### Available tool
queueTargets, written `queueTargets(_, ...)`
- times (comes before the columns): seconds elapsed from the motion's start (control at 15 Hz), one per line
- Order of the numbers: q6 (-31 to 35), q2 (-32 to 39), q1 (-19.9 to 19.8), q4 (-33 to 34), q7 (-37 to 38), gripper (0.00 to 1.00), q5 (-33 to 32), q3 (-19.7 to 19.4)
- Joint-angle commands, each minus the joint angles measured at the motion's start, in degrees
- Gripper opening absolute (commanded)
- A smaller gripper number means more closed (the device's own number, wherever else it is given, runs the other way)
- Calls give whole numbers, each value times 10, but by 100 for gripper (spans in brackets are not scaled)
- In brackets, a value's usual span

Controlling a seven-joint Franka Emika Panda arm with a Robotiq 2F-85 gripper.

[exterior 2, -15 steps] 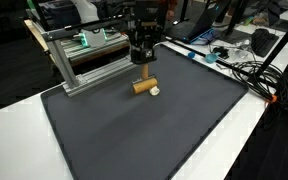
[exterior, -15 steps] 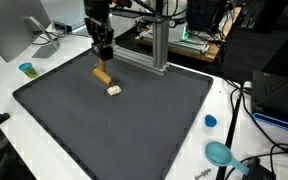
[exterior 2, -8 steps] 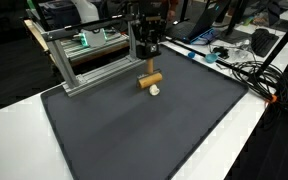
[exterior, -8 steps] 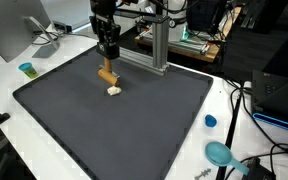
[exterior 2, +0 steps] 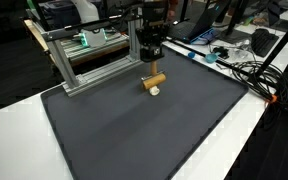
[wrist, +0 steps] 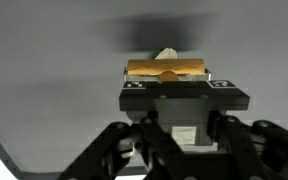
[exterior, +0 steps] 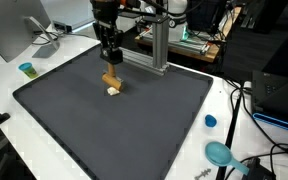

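Note:
My gripper [exterior: 109, 66] hangs over the far part of a dark grey mat [exterior: 104, 130] and is shut on a tool with a short brown cylinder [exterior: 111, 80] at its lower end, held crosswise low over the mat. The other exterior view shows the gripper [exterior 2: 152, 64] and the cylinder [exterior 2: 154, 80] too. A small white piece [exterior: 112, 93] lies on the mat right beside the cylinder and also shows in the other exterior view [exterior 2: 155, 91]. In the wrist view the cylinder [wrist: 166, 68] lies beyond my fingertips [wrist: 166, 78], with the white piece [wrist: 167, 53] just past it.
An aluminium frame [exterior: 159, 45] stands at the mat's far edge, close behind the gripper. A small cup [exterior: 26, 69], a blue cap [exterior: 210, 121], a teal scoop [exterior: 219, 153] and cables [exterior 2: 239, 65] lie on the white table around the mat.
The gripper has carried the brown cylinder a little way along the mat, and it is still next to the white piece. The white piece has stayed in place.

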Motion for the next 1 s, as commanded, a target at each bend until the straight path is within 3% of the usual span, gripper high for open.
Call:
queueTargets(0.0,0,26,-5,24,6,22,5,-11)
queueTargets(0.47,-36,83,-3,58,6,22,2,-20)
queueTargets(0.93,-120,85,-6,80,-40,22,18,-9)
